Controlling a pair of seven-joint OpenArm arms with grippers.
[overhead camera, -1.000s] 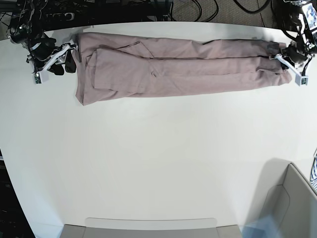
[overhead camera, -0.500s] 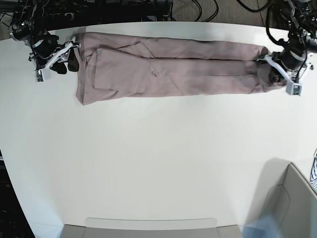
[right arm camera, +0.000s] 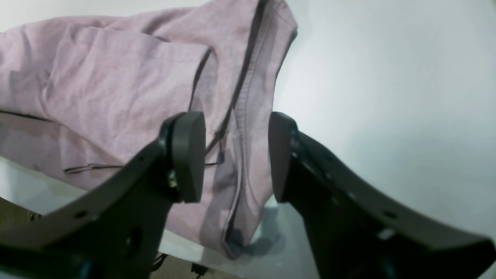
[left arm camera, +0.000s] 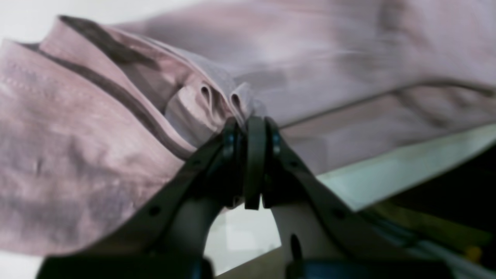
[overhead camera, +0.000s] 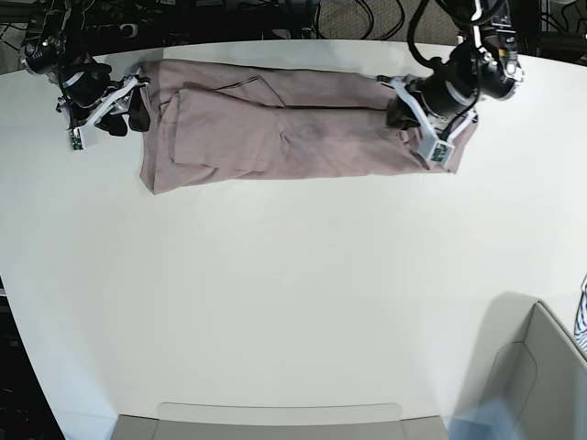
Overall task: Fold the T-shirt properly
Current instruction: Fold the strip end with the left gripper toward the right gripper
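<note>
While the left gripper [left arm camera: 248, 135] pinches the T-shirt [overhead camera: 275, 128] hem, lifting it to fold lengthwise, the right gripper [right arm camera: 236, 155] hangs half open, empty, at the opposite end above the surface [overhead camera: 293, 293].

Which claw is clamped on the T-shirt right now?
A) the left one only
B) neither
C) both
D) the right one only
A: the left claw is pinched shut on a bunched hem of the T-shirt, while the right claw stands half open, with the shirt's other end lying loose on the table below its tips.
</note>
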